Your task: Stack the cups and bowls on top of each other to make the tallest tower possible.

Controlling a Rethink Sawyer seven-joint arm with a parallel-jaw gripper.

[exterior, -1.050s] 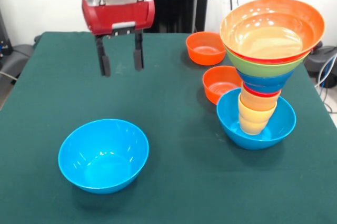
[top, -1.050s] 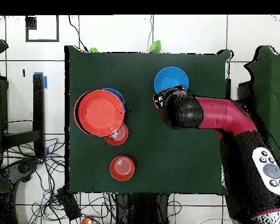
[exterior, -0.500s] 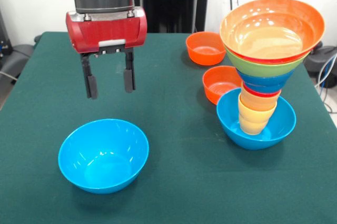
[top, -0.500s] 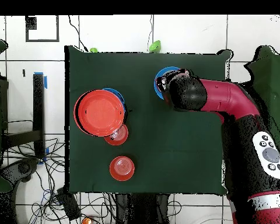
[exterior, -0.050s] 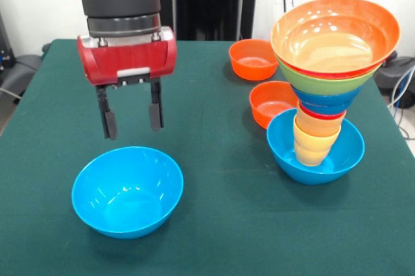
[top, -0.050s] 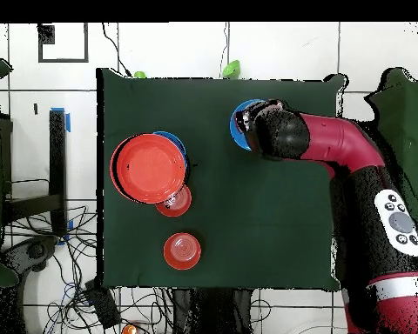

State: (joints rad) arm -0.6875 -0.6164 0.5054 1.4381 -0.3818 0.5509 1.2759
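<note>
- The gripper (exterior, -0.050s: 130, 119) hangs with its 2 black fingers (exterior, -0.050s: 106, 117) spread apart and pointing down, nothing between them.
- Directly below the fingertips sits a loose light-blue bowl (exterior, -0.050s: 128, 190); it is upright and empty, and the tips hover well above it without touching it.
- In the overhead view the arm's wrist covers most of this bowl (top, -0.050s: 239, 123), leaving only a blue edge showing.
- Well apart from the gripper, to its side across the green table (exterior, -0.050s: 220, 224), stands the tower (exterior, -0.050s: 327, 81).
- The tower's base is a second light-blue bowl (exterior, -0.050s: 343, 156), which holds a yellow-orange cup (exterior, -0.050s: 311, 146) standing upright inside it.
- Above that cup the stack widens: an orange piece, a red rim, a dark-blue bowl (exterior, -0.050s: 325, 101), a green bowl (exterior, -0.050s: 321, 80), and a large orange bowl (exterior, -0.050s: 334, 33) on top, which is empty.
- 2 small orange bowls lie loose beside the tower, on the gripper's side of it: one (exterior, -0.050s: 271, 101) just beside the base bowl, the other (exterior, -0.050s: 253, 59) farther back. Both are upright and empty.
</note>
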